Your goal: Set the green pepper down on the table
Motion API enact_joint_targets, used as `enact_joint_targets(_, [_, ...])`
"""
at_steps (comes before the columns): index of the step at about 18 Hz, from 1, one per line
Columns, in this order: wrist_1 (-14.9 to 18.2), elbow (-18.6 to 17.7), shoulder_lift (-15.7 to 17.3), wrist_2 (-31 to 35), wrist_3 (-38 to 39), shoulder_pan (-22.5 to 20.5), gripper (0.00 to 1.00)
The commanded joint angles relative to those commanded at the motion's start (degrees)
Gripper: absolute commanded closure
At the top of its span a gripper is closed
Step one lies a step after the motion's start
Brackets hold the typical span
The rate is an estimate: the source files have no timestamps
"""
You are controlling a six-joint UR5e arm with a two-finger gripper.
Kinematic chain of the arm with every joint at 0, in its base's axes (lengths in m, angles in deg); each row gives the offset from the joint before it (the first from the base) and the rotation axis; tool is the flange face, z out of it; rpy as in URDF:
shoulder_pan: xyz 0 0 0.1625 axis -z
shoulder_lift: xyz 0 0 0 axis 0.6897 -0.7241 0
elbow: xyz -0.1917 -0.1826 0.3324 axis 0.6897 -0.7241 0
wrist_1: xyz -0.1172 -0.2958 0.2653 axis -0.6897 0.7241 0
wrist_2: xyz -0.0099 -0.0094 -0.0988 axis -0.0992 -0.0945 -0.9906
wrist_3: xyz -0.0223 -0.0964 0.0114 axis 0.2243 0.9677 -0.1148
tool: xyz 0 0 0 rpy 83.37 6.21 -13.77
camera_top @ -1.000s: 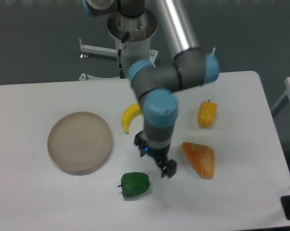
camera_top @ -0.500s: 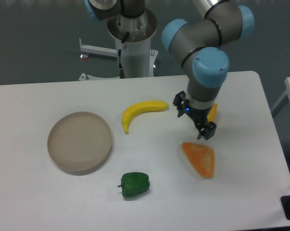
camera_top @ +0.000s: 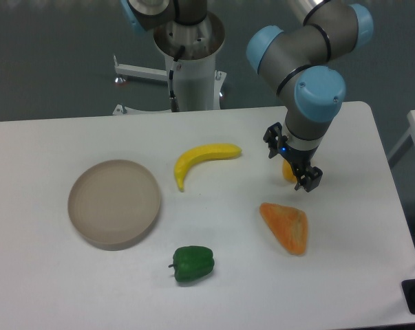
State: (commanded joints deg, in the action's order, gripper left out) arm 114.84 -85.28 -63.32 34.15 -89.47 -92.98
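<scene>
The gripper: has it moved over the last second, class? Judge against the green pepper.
Yes. The gripper has gone from beside the green pepper up and right, to the yellow pepper.

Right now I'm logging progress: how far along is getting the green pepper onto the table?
Done, by the look of it: the green pepper rests on the white table, apart from the round dish. Nothing is in hand; the gripper hangs open and empty, well away, over the yellow pepper. Nothing visible remains.
</scene>
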Motion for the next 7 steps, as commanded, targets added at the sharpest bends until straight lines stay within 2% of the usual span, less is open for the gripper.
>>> enact_joint_targets(7, [-0.1, 0.0, 0.1, -0.5, -0.2, -0.4, 0.0])
